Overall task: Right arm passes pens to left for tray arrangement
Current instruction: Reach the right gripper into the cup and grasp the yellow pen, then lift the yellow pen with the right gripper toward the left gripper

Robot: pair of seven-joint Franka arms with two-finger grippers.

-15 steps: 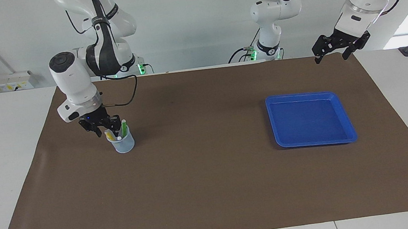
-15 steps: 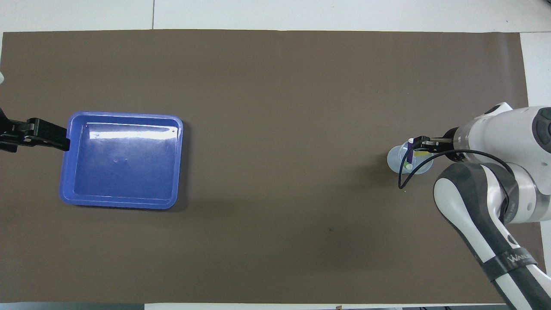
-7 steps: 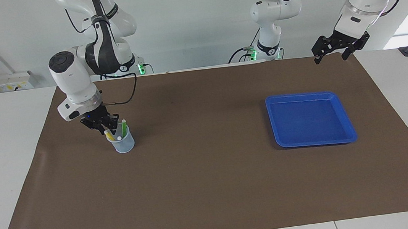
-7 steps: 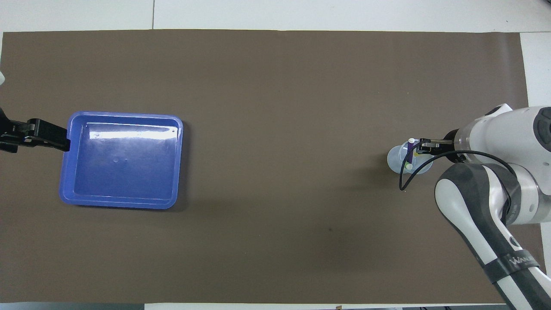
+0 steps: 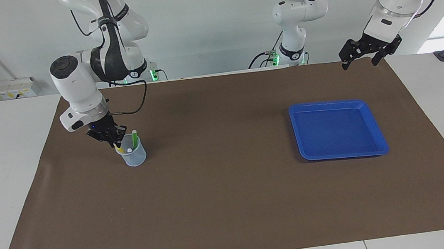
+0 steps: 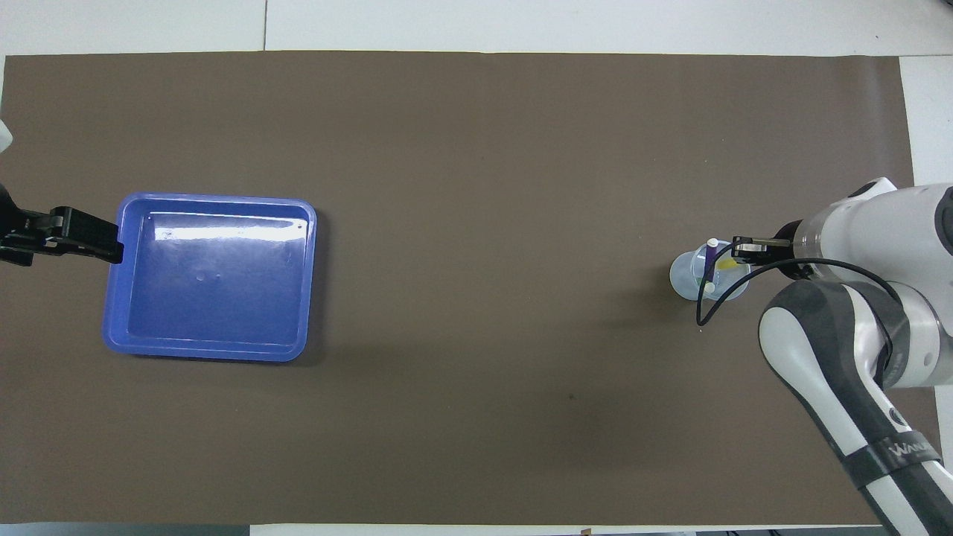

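The right gripper (image 5: 114,141) hangs just over the rim of a small pale cup (image 5: 132,155), on the side toward the right arm's end of the table, right at the top of the yellow pen (image 5: 119,149). The green pen (image 5: 134,138) and the purple pen (image 6: 710,254) also stand in the cup (image 6: 683,277). In the overhead view the right gripper (image 6: 738,250) lies beside the yellow pen (image 6: 727,264). The blue tray (image 5: 338,132) lies bare toward the left arm's end and also shows in the overhead view (image 6: 208,298). The left gripper (image 5: 366,57) (image 6: 82,240) waits open and raised beside the tray.
A brown mat (image 5: 229,190) covers most of the white table. The two white arms' green-lit bases (image 5: 289,56) stand at the robots' edge. A black cable (image 5: 140,102) loops from the right wrist above the mat.
The right gripper has closed most of the way, staying at the cup's rim. The pens, the tray and the left arm have hardly moved.
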